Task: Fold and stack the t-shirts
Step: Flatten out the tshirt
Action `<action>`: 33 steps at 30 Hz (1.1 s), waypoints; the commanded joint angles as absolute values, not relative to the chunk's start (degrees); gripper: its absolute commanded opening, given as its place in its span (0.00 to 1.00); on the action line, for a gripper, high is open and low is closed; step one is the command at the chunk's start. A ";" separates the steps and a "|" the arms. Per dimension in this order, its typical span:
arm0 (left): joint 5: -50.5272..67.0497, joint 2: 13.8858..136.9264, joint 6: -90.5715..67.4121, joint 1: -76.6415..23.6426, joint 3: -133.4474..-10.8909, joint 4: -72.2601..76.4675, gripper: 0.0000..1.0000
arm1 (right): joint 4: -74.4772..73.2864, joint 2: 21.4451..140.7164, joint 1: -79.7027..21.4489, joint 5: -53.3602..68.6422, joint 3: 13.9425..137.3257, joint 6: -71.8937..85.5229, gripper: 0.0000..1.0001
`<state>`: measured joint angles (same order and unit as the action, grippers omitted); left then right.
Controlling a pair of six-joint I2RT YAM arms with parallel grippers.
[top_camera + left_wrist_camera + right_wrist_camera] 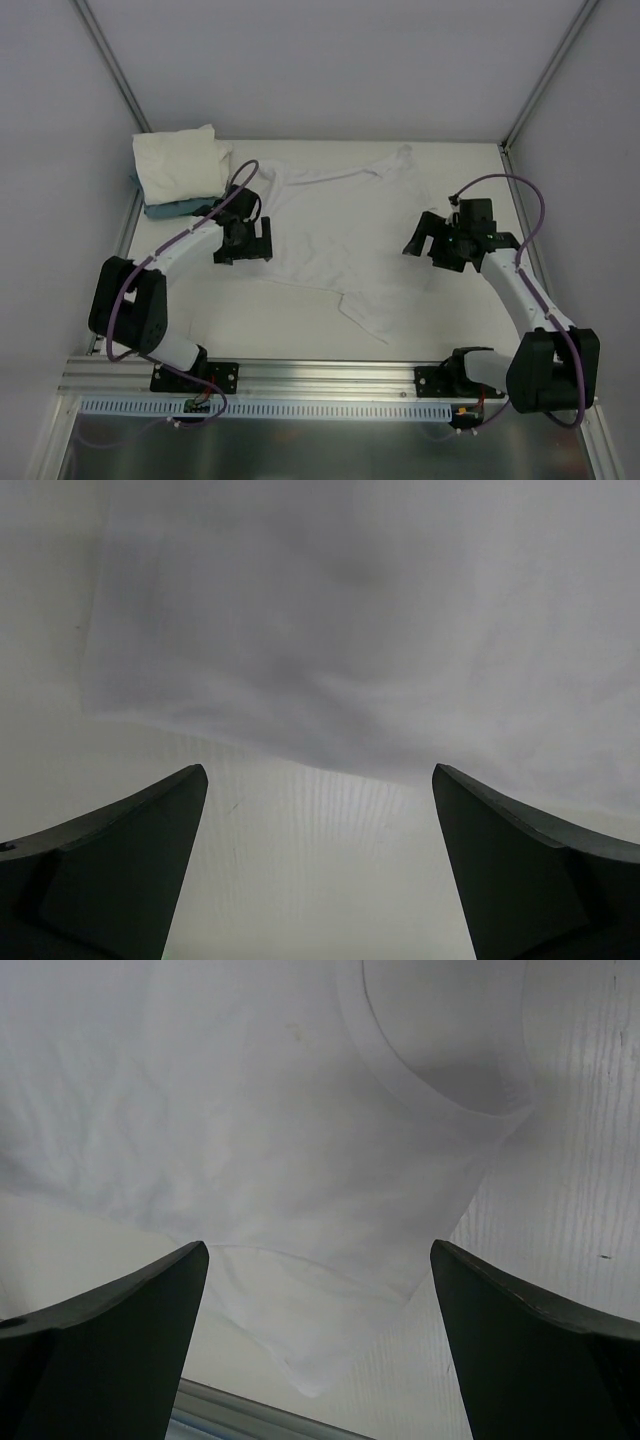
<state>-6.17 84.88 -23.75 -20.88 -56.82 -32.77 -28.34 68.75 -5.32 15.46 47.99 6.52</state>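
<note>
Looking down on the table, I see one white t-shirt lying open in the middle, mostly flat, with its near sleeve spread out toward the near edge. Off in the far left corner sits a folded stack of white shirts, resting on a small teal-blue item that peeks out beneath it.

Both arms reach in from the near edge. The left gripper hangs at the left border of the open t-shirt, its jaws spread wide with nothing between them. From its wrist camera, the left gripper has bare table under it and the cloth's edge just ahead.

The right gripper sits at the shirt's right side, jaws equally wide and holding nothing. In its wrist camera, the right gripper frames the white cloth, which shows a rounded banded edge at the upper right, with bare table beside it.

Whether either gripper touches the fabric, I cannot tell.
</note>
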 commanded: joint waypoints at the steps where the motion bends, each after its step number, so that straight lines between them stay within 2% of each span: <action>1: -1.85 89.81 -27.33 -20.30 -59.76 -33.58 0.99 | -28.83 70.04 -5.97 15.12 48.16 5.45 1.00; 5: -1.41 93.50 -27.77 -20.39 -61.78 -28.40 0.99 | -27.07 76.26 -6.85 15.99 50.61 6.41 1.00; 12: -0.79 99.66 -27.51 -20.39 -65.39 -28.73 0.99 | -27.16 91.73 -10.02 19.77 58.17 6.50 0.99; 19: -2.29 102.30 -27.77 -20.39 -64.26 -32.07 0.99 | -26.90 99.39 -12.04 21.27 58.72 6.94 0.99; 24: -1.32 101.87 -28.47 -20.48 -61.88 -34.80 0.99 | -28.99 98.97 -12.13 20.04 56.52 5.54 0.99; 33: 6.23 93.53 -32.25 -20.48 -51.96 -36.30 0.96 | -36.46 89.75 -10.73 16.00 51.69 3.51 0.99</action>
<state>0.75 95.39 -29.15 -20.88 -56.14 -31.79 -29.54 93.12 -11.38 18.98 53.87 5.13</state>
